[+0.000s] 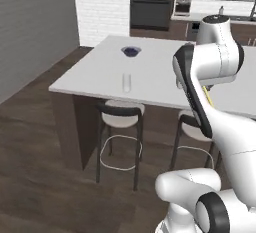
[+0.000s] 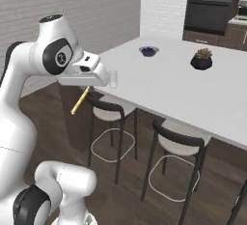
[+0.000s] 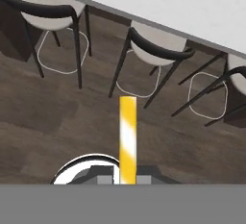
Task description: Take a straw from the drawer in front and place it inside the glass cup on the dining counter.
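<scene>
White desk (image 1: 160, 72) carries the cup (image 1: 127, 82) and bowl (image 1: 131, 51) above dark wood floor (image 3: 57, 117), while the end effector (image 3: 128, 176) pinches the straw (image 3: 128, 136).

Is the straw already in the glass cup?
No. The straw is held between the fingers over the floor; the glass cup stands empty.

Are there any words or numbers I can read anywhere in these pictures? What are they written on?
None: no readable word, number or sign.
The straw held in the gripper has plain yellow and white patches, no letters.
The glass cup and the dining counter are bare.
The oven has a light strip on its panel, too small and blurred to read.
The round mark on the arm's joint is not legible.
</scene>
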You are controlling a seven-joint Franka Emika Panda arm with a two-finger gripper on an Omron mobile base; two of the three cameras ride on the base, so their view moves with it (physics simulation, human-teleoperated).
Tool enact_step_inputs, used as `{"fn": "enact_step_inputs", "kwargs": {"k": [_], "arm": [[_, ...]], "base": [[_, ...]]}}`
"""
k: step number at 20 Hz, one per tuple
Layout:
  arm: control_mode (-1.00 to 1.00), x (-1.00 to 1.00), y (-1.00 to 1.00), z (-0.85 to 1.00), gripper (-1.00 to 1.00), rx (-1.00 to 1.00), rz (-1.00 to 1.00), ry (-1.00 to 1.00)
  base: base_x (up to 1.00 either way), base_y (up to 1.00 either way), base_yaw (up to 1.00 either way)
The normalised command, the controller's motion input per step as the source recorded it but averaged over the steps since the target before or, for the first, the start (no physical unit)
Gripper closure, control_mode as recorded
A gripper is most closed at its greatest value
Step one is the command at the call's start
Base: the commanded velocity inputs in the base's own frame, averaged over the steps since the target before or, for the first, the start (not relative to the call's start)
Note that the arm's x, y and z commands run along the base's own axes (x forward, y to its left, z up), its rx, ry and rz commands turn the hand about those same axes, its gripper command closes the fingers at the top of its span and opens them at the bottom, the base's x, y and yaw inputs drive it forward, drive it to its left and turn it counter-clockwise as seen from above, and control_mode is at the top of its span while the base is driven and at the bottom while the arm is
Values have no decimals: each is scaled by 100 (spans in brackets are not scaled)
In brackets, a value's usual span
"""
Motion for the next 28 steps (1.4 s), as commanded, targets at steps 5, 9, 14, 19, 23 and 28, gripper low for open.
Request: {"fn": "enact_step_inputs", "kwargs": {"k": [5,9,14,19,23,28], "arm": [[100,0,0,0,100,0,0,0],[100,0,0,0,100,0,0,0],[100,0,0,0,100,0,0,0],[100,0,0,0,100,0,0,0],[100,0,0,0,100,0,0,0],[100,0,0,0,100,0,0,0]], "base": [[59,100,-44],[70,95,-42],[85,75,-36],[98,56,-28],[100,33,-16],[100,3,-10]]}}
